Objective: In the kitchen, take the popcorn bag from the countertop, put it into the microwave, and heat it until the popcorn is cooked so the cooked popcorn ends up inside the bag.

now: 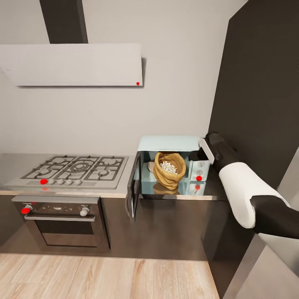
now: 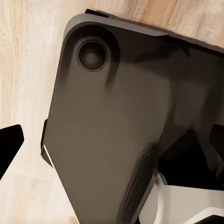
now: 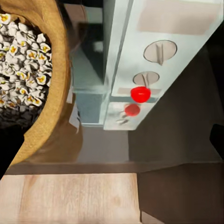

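Standing in the open microwave (image 1: 168, 170) on the worktop (image 1: 211, 192): popcorn bag (image 1: 169, 172), popcorn (image 1: 168, 167) seemingly popped. We cannot tell either hand's state; door unclosed.

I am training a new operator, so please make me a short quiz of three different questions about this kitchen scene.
1. True or false: the microwave door stands open.
2. Where is the popcorn bag? A) on the gas hob B) inside the microwave C) on the floor
3. Fill in: the red dot sits just below the two white ____ on the microwave's panel.

Key: 1 true; 2 B; 3 knobs.
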Robot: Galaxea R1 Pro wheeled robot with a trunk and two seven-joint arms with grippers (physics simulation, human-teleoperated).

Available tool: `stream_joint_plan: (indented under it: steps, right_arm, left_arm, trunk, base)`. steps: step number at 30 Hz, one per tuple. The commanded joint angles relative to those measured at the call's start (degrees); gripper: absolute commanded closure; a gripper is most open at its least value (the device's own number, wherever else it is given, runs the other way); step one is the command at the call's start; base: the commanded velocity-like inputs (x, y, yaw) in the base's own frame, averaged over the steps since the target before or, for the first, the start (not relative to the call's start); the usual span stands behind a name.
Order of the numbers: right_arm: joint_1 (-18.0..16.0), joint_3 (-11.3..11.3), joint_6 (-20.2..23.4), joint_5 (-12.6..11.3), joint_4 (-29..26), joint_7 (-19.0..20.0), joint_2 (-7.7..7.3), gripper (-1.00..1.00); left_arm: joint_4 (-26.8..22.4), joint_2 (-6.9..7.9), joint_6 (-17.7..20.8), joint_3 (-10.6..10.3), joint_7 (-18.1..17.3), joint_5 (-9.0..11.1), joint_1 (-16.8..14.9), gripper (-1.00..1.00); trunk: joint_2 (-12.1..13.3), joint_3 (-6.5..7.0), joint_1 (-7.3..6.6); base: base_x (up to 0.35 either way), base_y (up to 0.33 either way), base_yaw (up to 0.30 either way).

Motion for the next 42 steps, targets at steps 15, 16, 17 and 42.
stream_joint_plan:
  steps: [15,16,17,42]
  right_arm:
    - [18.29,0.47,-15.34,0.35,-2.63,10.04,-0.06,-1.00]
    - [18.67,0.47,-16.69,0.38,-3.24,11.70,-0.01,-1.00]
    - [19.66,0.47,-18.49,0.36,-4.09,13.42,0.04,-1.00]
    - [40.81,0.48,-49.47,-0.03,-21.23,14.69,0.53,-1.00]
  left_arm:
    - [-0.09,0.03,-0.06,0.12,-0.07,0.27,0.01,-1.00]
    - [-0.09,0.01,-0.06,0.12,-0.07,0.27,0.01,-1.00]
    - [-0.11,-0.01,-0.06,0.12,-0.07,0.27,0.01,-1.00]
    - [-0.08,-0.03,-0.06,0.12,-0.06,0.27,0.01,-1.00]
  trunk:
    - [-0.04,-0.06,0.01]
    - [-0.04,-0.06,0.01]
    - [-0.04,-0.06,0.01]
    - [-0.04,-0.06,0.01]
  base:
    - [0.000,0.000,0.000]
    - [0.000,0.000,0.000]
    - [0.000,0.000,0.000]
    - [0.000,0.000,0.000]
